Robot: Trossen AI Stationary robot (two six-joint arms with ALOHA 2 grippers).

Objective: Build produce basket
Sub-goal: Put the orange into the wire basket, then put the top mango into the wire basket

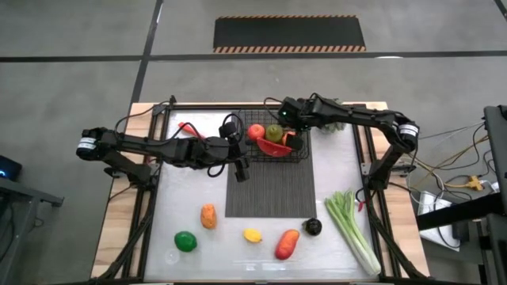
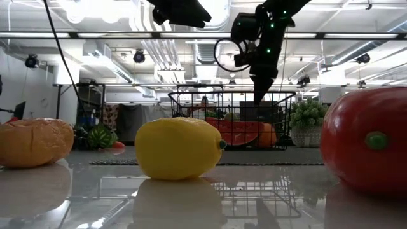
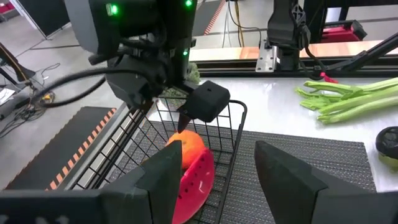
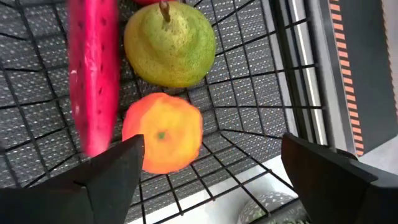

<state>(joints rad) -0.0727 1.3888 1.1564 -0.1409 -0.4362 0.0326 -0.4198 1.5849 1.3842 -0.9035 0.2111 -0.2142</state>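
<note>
White table [image 1: 333,182] carries mat [image 1: 269,186], basket [image 1: 279,144], celery [image 1: 353,229], lemon [image 1: 252,234].

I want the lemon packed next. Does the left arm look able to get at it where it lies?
Probably yes. The lemon lies alone on the open table near the front edge, with nothing over it. The left gripper hovers empty and open over the mat, on the lemon's side of the basket.

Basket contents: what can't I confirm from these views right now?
- High view: the right gripper covers the basket's far corner; fruit beneath it is hidden.
- Low view: the lemon blocks the basket's left part.
- Right wrist view: the watermelon slice is cut off by the edge.
- Left gripper: empty, over the mat.
</note>
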